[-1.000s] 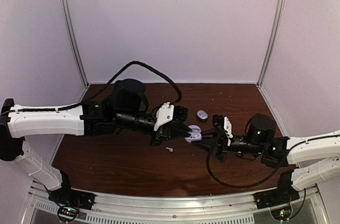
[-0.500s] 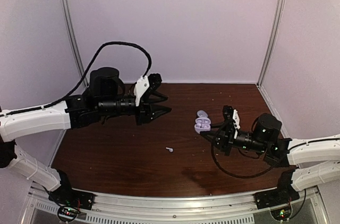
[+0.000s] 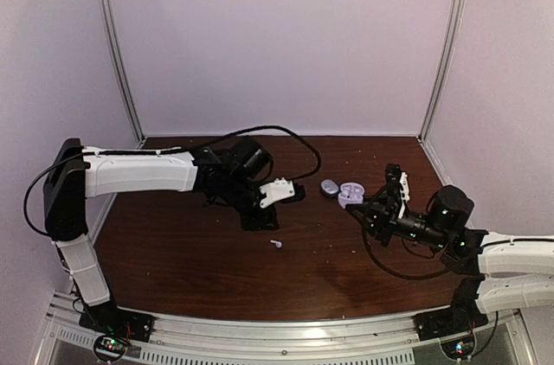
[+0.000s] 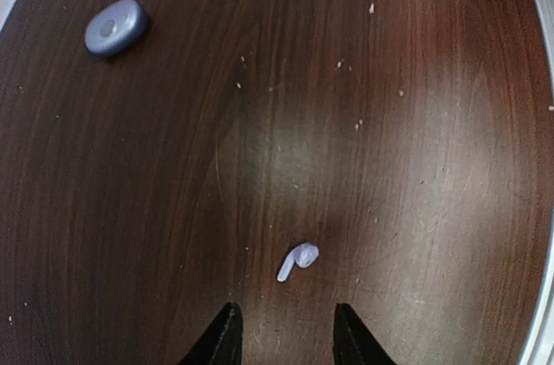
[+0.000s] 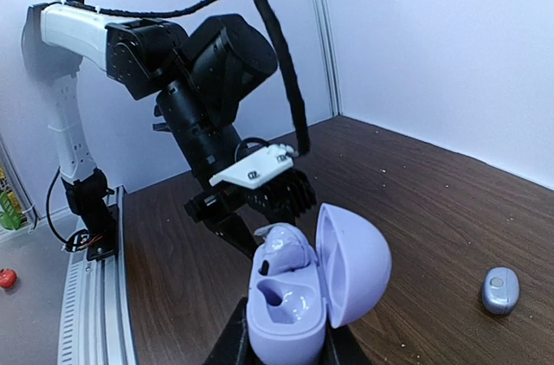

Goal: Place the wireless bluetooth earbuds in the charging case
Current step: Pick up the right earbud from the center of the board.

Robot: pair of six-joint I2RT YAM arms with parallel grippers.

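the left pincer (image 4: 281, 343), raised and farther left half a second ago, is now hovering spread over the loose earbud (image 4: 299, 262) lying on the surface (image 4: 433, 166), while the right pincer (image 5: 286, 343) is pinching the open charging case (image 5: 299, 300).

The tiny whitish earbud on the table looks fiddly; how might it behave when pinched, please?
The tiny whitish earbud looks very light, so a nudge would probably skid it across the smooth dark wooden table. Its rounded head could slip or pivot in the open left gripper.
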